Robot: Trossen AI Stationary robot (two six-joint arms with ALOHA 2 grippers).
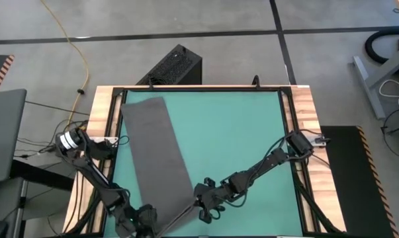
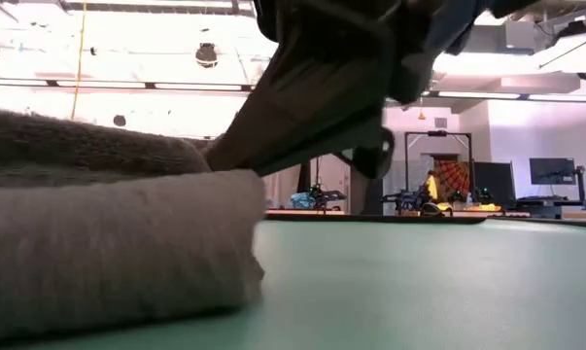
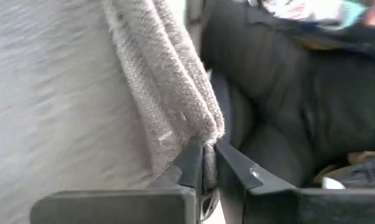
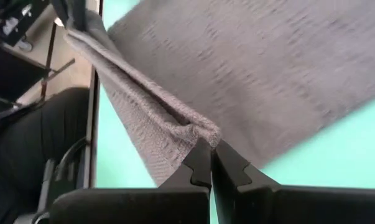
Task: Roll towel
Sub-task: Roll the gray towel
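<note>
Green table mat (image 1: 239,132) carries your towel (image 1: 156,152), lying lengthwise. Your left gripper (image 3: 204,163) and right gripper (image 4: 211,163) each pinch its near folded edge, fingers clenched on cloth.

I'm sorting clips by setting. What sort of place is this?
Likely a robotics lab or workshop: a framed green table on concrete floor, cables trailing across it, monitors and other rigs behind.

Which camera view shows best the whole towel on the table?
The high view: the towel lies there as one long grey strip on the green mat. The low view shows only its folded near end, and both wrist views show only the pinched edge and part of the towel beyond it.
</note>
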